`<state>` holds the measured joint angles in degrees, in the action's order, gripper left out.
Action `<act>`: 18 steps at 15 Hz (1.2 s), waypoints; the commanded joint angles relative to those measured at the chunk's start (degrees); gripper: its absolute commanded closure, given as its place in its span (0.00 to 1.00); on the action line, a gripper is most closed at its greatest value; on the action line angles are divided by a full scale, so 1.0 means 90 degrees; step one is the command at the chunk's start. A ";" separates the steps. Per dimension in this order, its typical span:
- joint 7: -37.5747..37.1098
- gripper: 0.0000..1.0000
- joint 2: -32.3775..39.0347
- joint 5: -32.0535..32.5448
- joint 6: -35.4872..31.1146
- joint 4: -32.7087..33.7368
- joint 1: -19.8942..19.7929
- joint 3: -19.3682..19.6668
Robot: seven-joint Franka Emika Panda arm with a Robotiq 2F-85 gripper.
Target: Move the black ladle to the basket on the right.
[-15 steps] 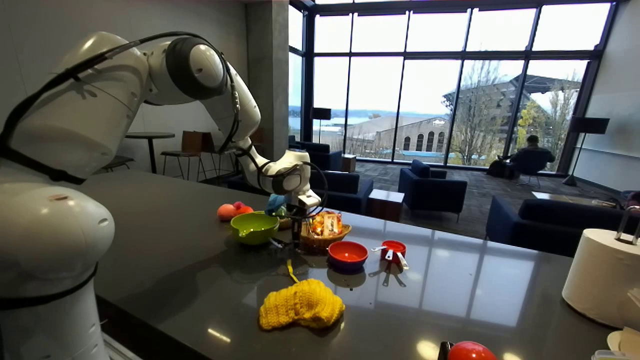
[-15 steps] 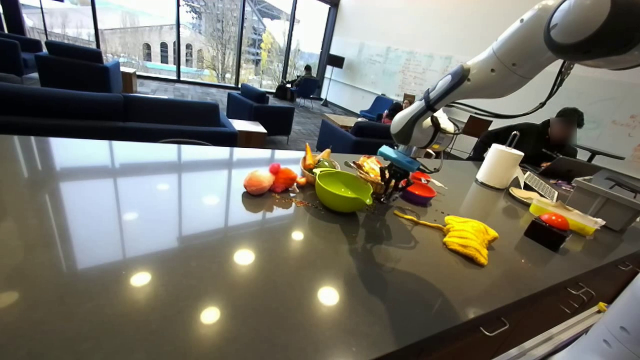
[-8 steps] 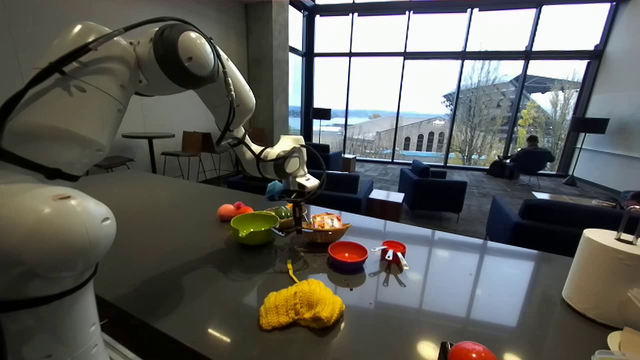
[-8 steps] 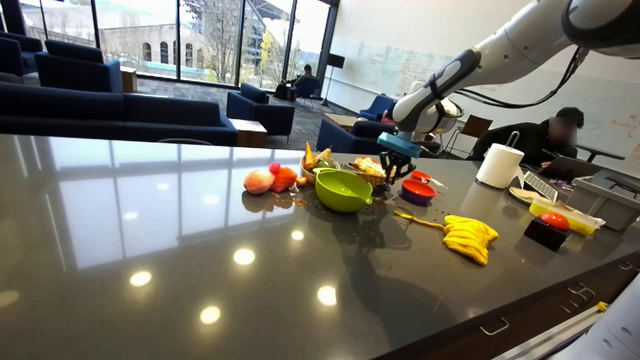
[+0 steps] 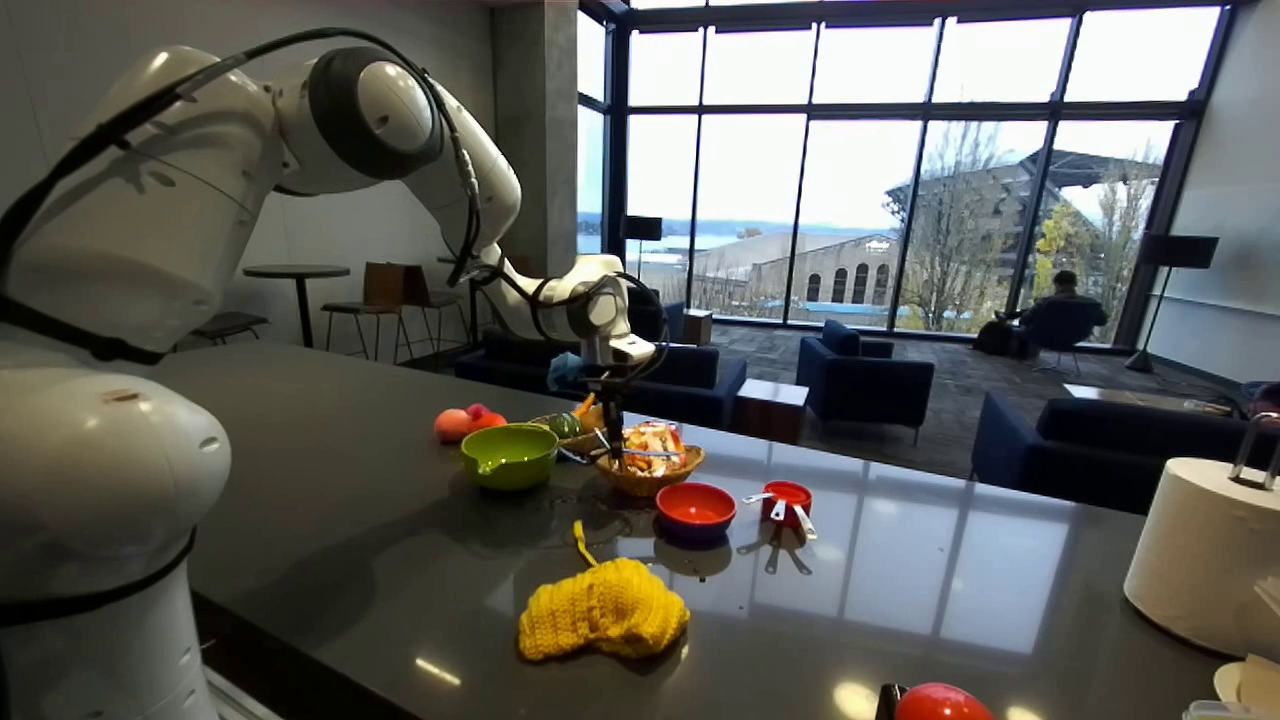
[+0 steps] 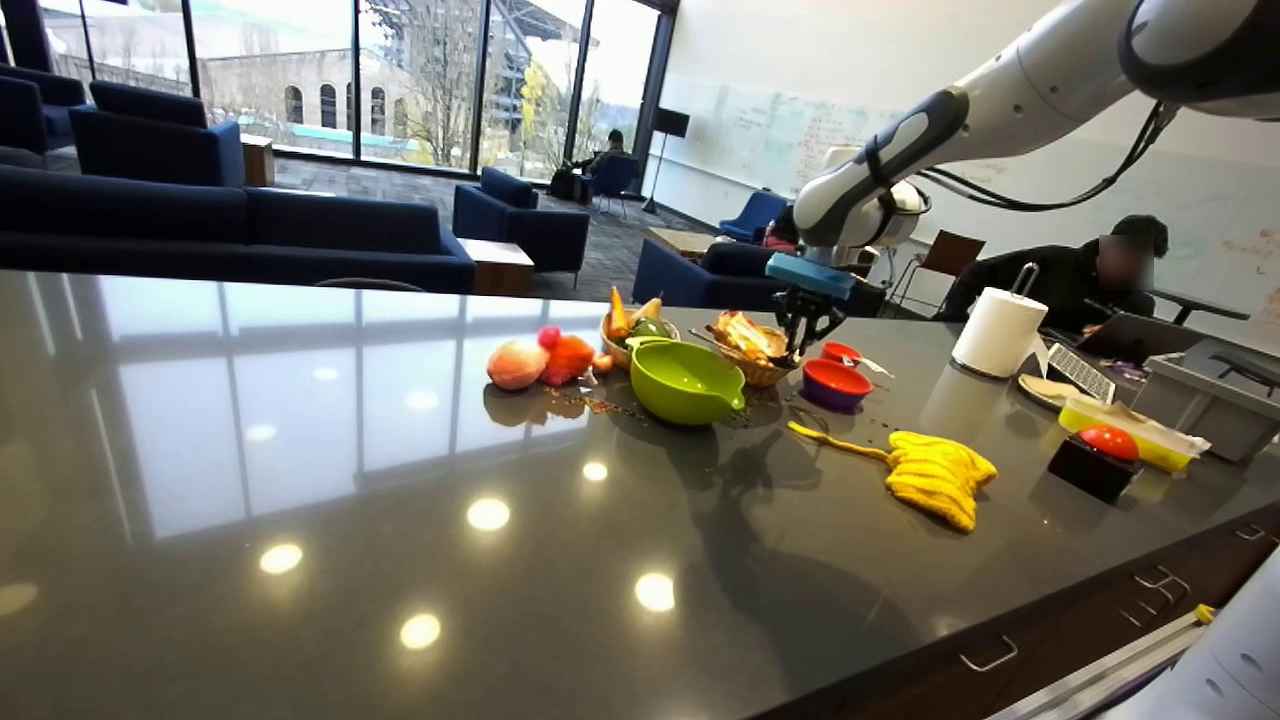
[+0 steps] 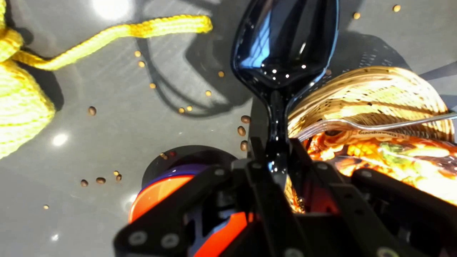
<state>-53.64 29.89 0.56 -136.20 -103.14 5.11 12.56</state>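
Glossy black ladle (image 7: 277,96), wrist view: scoop directed to 12 o'clock (12 = top of each view), seen against the grey glossy countertop (image 7: 117,142).
Black two-finger gripper (image 7: 276,153), wrist view: pinching the ladle by its handle, fingers on the 9 and 3 o'clock sides.
Shallow tan woven basket (image 7: 385,85), wrist view: from 2 to 4 o'clock of the grip; contains orange food packets (image 7: 396,157) and a metal fork (image 7: 378,127). The ladle's scoop appears outside its rim.
Small red bowl with purple outside (image 7: 160,196), wrist view: at 8 o'clock of the grip.
Gripper travel, exterior view: in an exterior view the gripper (image 5: 615,462) stands higher and further toward 3 o'clock than one second ago; fingertips overlap the basket's 10 o'clock side.
Glossy green bowl (image 5: 508,458), exterior view: at 9 o'clock of the gripper, apart.
Gripper travel, exterior view: in an exterior view the gripper (image 6: 795,355) has shifted toward 1 o'clock, to the basket's 3 o'clock rim; clearance cannot be determined.
Ladle transfer (judgement): lift done, carry under way, release pending. Bring scoop inside the rim first; otherwise the ladle may tip out.
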 commanded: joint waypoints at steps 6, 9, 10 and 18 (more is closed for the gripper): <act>0.0596 0.95 0.0566 0.0545 -0.0024 0.0858 -0.0116 -0.0094; 0.0835 0.95 0.0770 0.0568 -0.0023 0.1141 -0.0148 -0.0057; 0.0919 0.95 0.0831 0.0555 -0.0025 0.1230 -0.0168 -0.0051; 0.1515 0.95 0.1497 0.0403 0.0004 0.2129 -0.0382 -0.0092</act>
<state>-42.11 40.43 4.44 -136.52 -88.20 2.62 12.29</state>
